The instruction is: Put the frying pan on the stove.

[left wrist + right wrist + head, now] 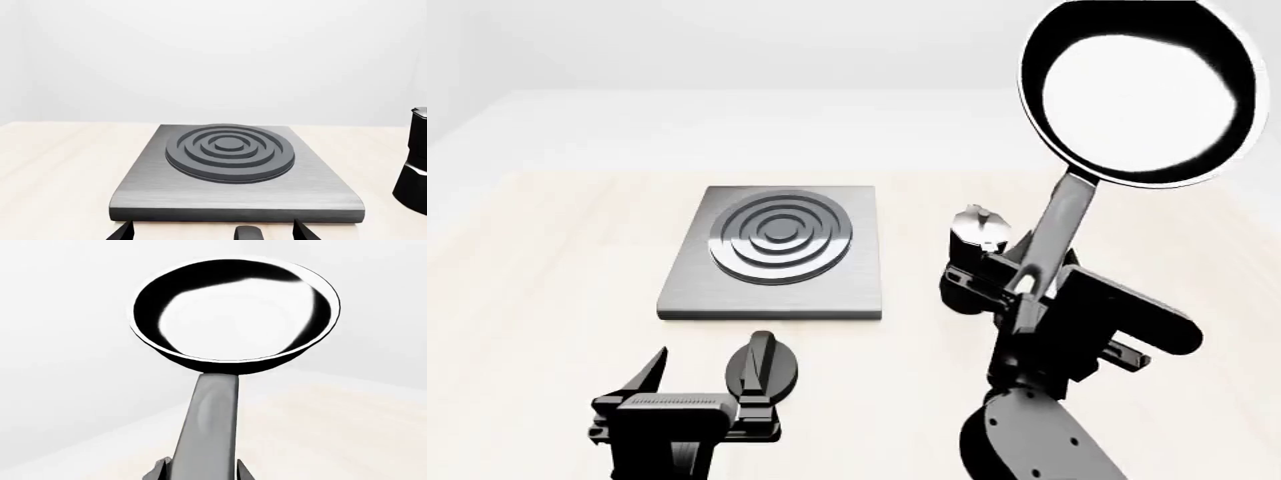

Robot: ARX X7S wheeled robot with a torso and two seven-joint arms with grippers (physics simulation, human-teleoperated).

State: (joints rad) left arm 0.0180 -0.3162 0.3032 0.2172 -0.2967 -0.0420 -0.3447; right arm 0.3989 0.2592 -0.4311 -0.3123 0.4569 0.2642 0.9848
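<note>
The frying pan (1132, 92) is glossy black with a bright reflective inside. It is held high in the air to the right of the stove, its long handle (1054, 235) slanting down into my right gripper (1024, 283), which is shut on the handle. In the right wrist view the pan (233, 315) fills the upper middle of the frame and its handle (208, 430) runs down between the fingers. The stove (778, 262) is a flat grey plate with dark concentric rings, lying bare on the table. It also shows in the left wrist view (233, 170). My left gripper (698, 378) is open and empty, just before the stove's near edge.
A small black-and-silver moka pot (976, 240) stands on the table right of the stove, just behind my right gripper; it also shows in the left wrist view (413, 165). A round black knob (765, 364) lies on the light wooden table (547, 250) beside my left gripper.
</note>
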